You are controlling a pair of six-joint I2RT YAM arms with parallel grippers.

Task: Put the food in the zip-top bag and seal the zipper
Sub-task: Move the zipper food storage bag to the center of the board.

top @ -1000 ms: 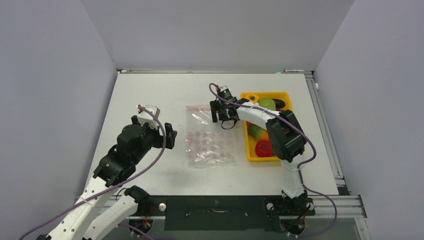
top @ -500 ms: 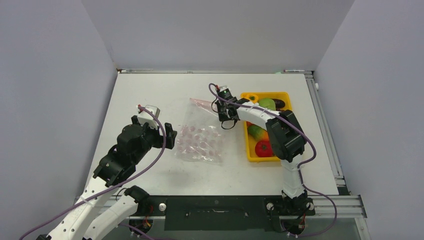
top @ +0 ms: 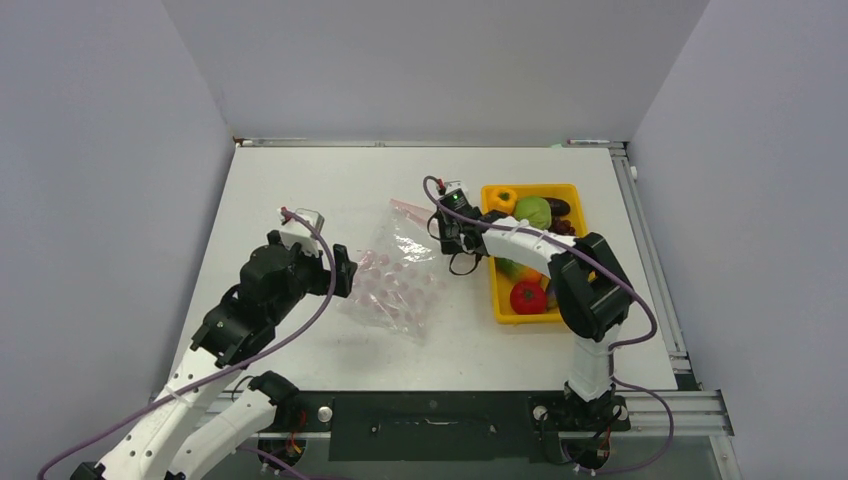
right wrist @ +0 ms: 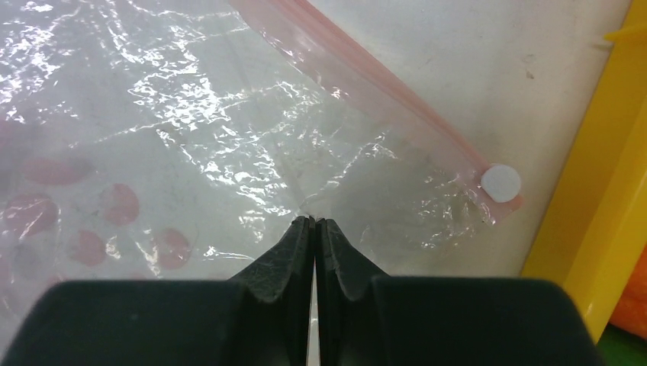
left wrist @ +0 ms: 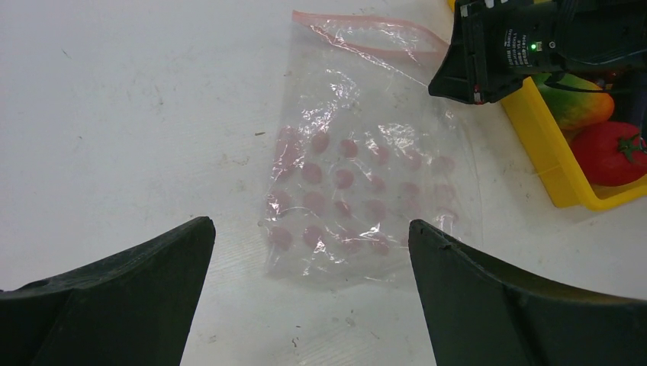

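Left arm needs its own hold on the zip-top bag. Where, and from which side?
Take the zipper strip at its far-left corner, coming in from the left. The right gripper is shut on the film near the right corner, so that end is taken. The mouth of the zip-top bag looks parted there, so one lip should fit between the fingers of the open left gripper.

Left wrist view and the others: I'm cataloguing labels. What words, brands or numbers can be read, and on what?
On the right gripper: small white print beside a green light, too small to read.
On the bag: pink dots only, no words.
On the sticker at the zipper end: nothing, blank white.
No text can be read anywhere.
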